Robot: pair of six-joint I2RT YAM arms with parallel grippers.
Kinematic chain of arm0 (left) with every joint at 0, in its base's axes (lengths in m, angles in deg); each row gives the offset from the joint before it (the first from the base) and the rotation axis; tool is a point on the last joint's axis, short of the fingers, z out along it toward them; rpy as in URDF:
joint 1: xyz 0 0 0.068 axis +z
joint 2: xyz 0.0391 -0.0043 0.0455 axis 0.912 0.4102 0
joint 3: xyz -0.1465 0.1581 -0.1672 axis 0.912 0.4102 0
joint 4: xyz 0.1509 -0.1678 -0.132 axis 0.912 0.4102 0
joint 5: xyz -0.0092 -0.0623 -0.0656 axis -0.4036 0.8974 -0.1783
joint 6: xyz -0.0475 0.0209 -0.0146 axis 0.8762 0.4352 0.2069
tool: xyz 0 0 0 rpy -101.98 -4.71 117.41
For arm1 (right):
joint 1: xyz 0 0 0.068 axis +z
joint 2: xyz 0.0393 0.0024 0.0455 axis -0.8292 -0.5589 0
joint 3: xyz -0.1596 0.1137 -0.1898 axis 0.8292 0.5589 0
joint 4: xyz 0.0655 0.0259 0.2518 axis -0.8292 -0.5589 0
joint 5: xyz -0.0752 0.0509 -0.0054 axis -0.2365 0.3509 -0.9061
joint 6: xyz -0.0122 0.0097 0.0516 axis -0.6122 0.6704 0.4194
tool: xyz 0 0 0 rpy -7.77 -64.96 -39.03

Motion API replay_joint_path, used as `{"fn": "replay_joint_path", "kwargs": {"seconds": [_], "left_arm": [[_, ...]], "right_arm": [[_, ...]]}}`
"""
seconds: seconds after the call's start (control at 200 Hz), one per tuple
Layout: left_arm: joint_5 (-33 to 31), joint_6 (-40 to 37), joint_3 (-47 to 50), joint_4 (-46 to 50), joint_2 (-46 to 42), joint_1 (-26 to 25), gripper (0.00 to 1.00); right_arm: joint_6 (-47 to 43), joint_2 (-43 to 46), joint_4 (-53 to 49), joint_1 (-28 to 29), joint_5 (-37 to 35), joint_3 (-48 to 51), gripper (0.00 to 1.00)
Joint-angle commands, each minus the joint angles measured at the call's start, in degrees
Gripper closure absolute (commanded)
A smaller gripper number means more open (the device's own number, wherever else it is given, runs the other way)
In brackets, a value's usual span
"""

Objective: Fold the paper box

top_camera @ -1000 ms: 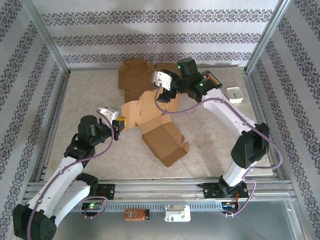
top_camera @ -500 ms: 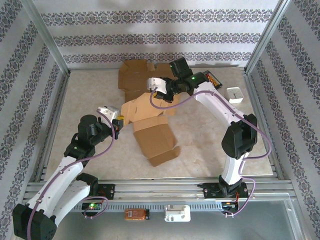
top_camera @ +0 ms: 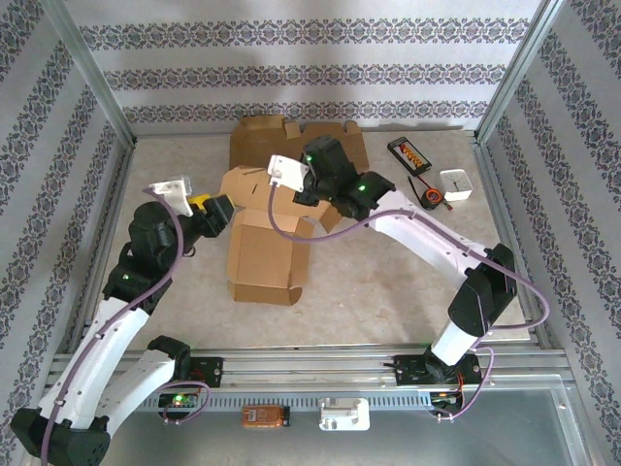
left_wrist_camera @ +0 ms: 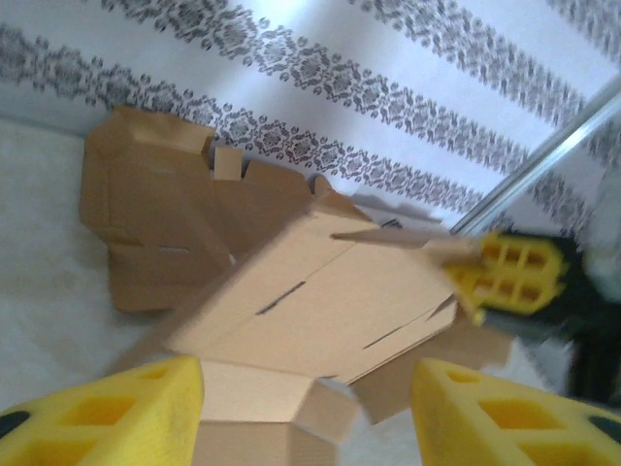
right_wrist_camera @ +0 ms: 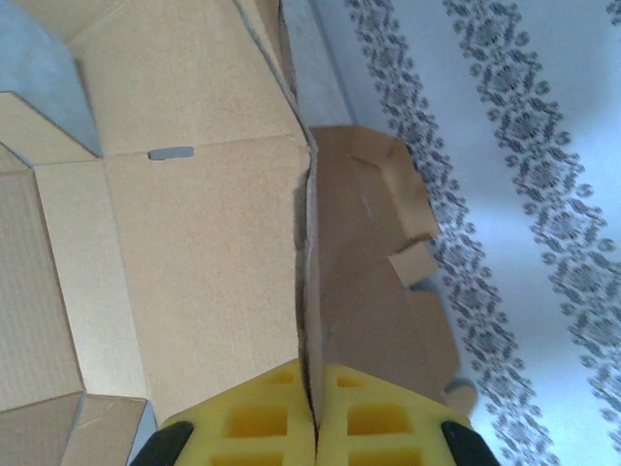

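The brown paper box (top_camera: 262, 257) lies half folded in the middle of the table, with its lid flap (top_camera: 250, 184) lifted at the back. My right gripper (top_camera: 299, 192) is shut on the edge of that flap. In the right wrist view the yellow pads (right_wrist_camera: 378, 422) pinch the thin cardboard edge (right_wrist_camera: 309, 291) of the flap. My left gripper (top_camera: 221, 212) hangs open just left of the flap. In the left wrist view its yellow fingers (left_wrist_camera: 107, 417) stand wide apart below the box (left_wrist_camera: 310, 311).
A second flat cardboard blank (top_camera: 260, 144) lies against the back wall. A black and orange tool (top_camera: 409, 153), a small dark object (top_camera: 432, 198) and a white box (top_camera: 454, 184) sit at the back right. Metal frame rails (top_camera: 97, 243) border the table.
The box has shifted left and turned square to the front edge. The left arm has risen and swung back toward the lifted flap.
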Motion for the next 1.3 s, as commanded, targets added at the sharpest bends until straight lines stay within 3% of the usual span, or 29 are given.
{"fn": "replay_joint_path", "kwargs": {"seconds": [0.0,0.17,0.38,0.565,0.68,0.75,0.934,1.139,1.294], "left_arm": [[0.3,20.6,-1.6,6.4,2.3,0.8,0.45],[6.9,32.3,0.6,-3.1,6.9,0.8,0.53],[5.2,37.6,4.5,-13.3,13.2,0.7,0.6],[10.6,38.2,3.4,-20.1,19.1,0.5,0.57],[10.2,42.3,5.0,-24.6,22.0,0.6,0.47],[10.0,45.0,6.0,-29.0,23.9,0.6,0.46],[9.3,41.4,1.6,-29.4,29.5,0.6,0.63],[11.4,43.3,2.2,-32.0,34.4,0.5,0.65],[14.9,44.4,3.6,-36.2,37.1,-0.1,0.72]], "right_arm": [[-0.9,0.1,5.2,1.2,-13.8,4.4,1.0],[-3.0,-0.8,13.7,2.1,-17.9,9.9,1.0],[-2.7,-4.0,23.5,2.5,-21.8,15.8,1.0],[-2.2,-5.8,25.5,3.5,-23.9,18.0,1.0],[-2.1,-5.5,26.2,3.8,-24.0,18.3,0.98],[-2.1,-5.3,26.2,3.9,-23.8,18.4,0.98],[-2.9,-4.3,26.8,4.3,-23.2,19.4,0.98],[-3.0,-3.6,26.8,4.3,-23.6,19.8,0.98],[-2.5,-3.8,26.7,4.4,-23.2,19.5,0.98]]}}
